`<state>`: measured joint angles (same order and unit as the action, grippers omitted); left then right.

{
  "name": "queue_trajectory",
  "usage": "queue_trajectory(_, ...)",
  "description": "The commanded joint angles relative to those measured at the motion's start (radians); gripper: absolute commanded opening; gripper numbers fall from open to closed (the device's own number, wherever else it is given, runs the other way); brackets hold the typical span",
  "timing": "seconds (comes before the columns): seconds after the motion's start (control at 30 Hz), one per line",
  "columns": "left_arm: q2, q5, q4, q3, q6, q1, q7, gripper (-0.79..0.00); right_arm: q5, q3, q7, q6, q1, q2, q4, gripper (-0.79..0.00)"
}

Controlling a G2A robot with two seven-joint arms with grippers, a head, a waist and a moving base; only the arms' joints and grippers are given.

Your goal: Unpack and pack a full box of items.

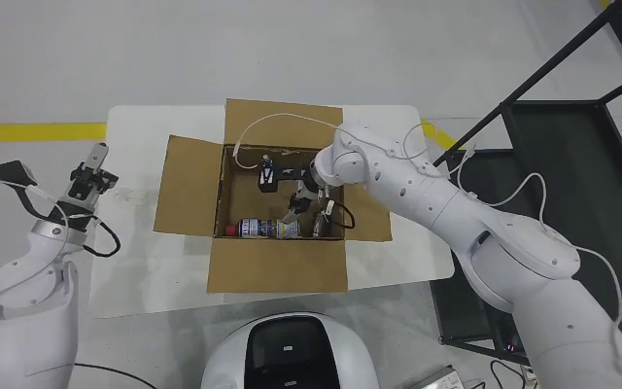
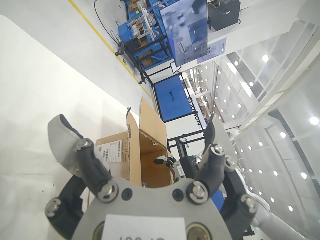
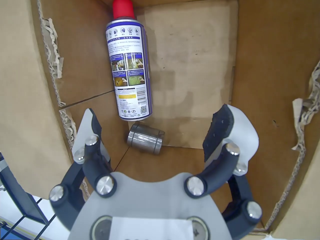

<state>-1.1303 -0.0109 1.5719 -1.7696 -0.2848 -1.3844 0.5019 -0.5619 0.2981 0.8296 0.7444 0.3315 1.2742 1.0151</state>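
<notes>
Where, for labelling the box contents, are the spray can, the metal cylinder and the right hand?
spray can (image 3: 130,71), right wrist view, middle of its label.
metal cylinder (image 3: 145,139), right wrist view, its side wall.
right hand (image 3: 157,113), right wrist view, midway between its fingertips.

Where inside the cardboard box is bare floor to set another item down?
Bare floor lies between the spray can and the opposite wall. Crowded: the end by the can's base, where the metal cylinder lies near the open right gripper.

White arm (image 1: 432,190), grey tool (image 3: 157,114) (silver screws (image 3: 105,184))
</notes>
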Motion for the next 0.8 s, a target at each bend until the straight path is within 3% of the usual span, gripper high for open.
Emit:
queue_trajectory(0.0,0.0,0.002,0.0,0.0,0.001,0.001,0.003,0.0,-0.001,0.0,0.0,0.001,0.0,0.0,0.0,0.0)
queue_trajectory(0.43,0.0,0.002,0.0,0.0,0.001,0.001,0.003,0.0,0.006,0.005,-0.003,-0.024,0.018,0.0,0.007,0.0)
queue_trajectory(0.77,0.0,0.002,0.0,0.0,0.001,0.001,0.003,0.0,0.066,-0.011,0.219,-0.099,0.006,0.029,-0.008,0.0)
